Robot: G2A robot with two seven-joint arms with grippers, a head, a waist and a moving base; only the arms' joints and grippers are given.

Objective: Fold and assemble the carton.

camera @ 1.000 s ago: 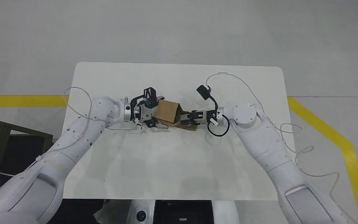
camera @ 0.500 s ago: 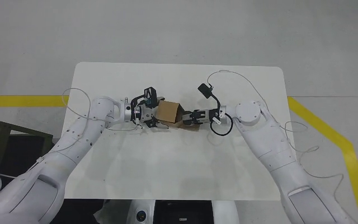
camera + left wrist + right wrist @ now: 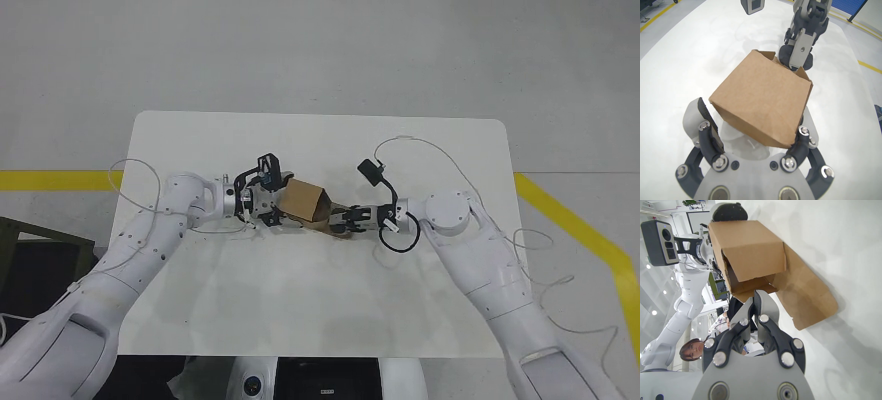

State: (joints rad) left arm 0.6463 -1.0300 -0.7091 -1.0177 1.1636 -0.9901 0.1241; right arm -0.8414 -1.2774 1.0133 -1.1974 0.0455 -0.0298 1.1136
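A brown carton (image 3: 303, 202) sits at the middle of the white table (image 3: 300, 300), tilted, its open end toward my right arm. My left gripper (image 3: 270, 204) is open around the carton (image 3: 761, 102) across its closed end, one pad (image 3: 706, 117) along one side and the other at the opposite corner. One long flap (image 3: 806, 294) sticks out above the table. My right gripper (image 3: 755, 292) is shut, its tips against the edge of a short flap at the opening of the carton (image 3: 747, 247). In the left wrist view the right gripper (image 3: 794, 66) stands behind the carton's far edge.
Thin cables (image 3: 430, 140) loop over the table behind the right arm and beside the left arm. A broad bare stretch of table lies in front of the carton. Yellow floor tape (image 3: 50, 180) runs past both table ends.
My right gripper has drawn back a little from the carton's opening, toward the table's right and front. The carton has tipped slightly. The left gripper has stayed open.
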